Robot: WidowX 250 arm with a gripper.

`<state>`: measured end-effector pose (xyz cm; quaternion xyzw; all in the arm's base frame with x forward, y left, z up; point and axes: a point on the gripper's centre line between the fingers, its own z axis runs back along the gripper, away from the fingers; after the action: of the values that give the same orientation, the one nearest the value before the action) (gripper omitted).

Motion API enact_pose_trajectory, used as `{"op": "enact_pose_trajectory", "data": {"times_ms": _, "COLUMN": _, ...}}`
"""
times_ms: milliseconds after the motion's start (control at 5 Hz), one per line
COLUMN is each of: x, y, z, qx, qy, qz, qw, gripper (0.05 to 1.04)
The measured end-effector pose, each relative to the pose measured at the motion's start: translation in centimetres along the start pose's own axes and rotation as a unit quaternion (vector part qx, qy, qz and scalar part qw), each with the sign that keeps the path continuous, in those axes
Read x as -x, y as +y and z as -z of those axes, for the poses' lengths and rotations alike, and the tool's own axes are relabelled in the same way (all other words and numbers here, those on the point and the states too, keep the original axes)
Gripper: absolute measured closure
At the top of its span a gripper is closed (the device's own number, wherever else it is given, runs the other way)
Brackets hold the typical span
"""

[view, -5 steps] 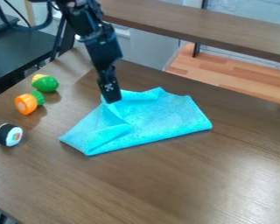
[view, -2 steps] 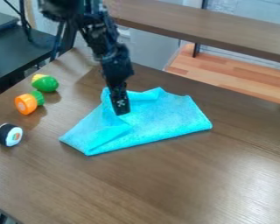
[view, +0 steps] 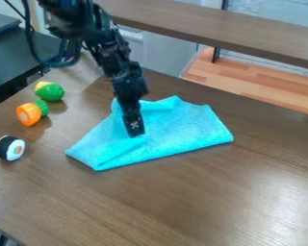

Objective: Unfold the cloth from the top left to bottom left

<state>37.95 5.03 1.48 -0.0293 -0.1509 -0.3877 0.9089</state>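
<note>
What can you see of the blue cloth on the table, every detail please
The cloth is bright turquoise, thin and soft-looking, with a faintly mottled surface. It lies partly folded on the brown wooden table, a long, fairly straight edge toward the camera and a raised, peaked edge at the back. Creases and an overlapping flap gather on its left part, which narrows to a corner. The black gripper is over that creased part, perhaps touching it.

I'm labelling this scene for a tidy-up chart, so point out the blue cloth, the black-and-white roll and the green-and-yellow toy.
Blue cloth (view: 168,131): camera view, near its middle.
Black-and-white roll (view: 9,148): camera view, near its middle.
Green-and-yellow toy (view: 50,92): camera view, its green part.
</note>
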Motion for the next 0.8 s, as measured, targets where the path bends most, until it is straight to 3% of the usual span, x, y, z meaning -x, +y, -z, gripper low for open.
{"op": "enact_pose_trajectory", "data": {"times_ms": 400, "x": 0.3, "y": -1.4, "z": 1.4, "qx": 0.014, "qy": 0.008, "qz": 0.005, "qw": 0.9999, "gripper": 0.082}}
{"op": "enact_pose_trajectory", "data": {"times_ms": 800, "x": 1.2, "y": -5.7, "z": 2.1, "qx": 0.045, "qy": 0.013, "qz": 0.027, "qw": 0.9985, "gripper": 0.083}}
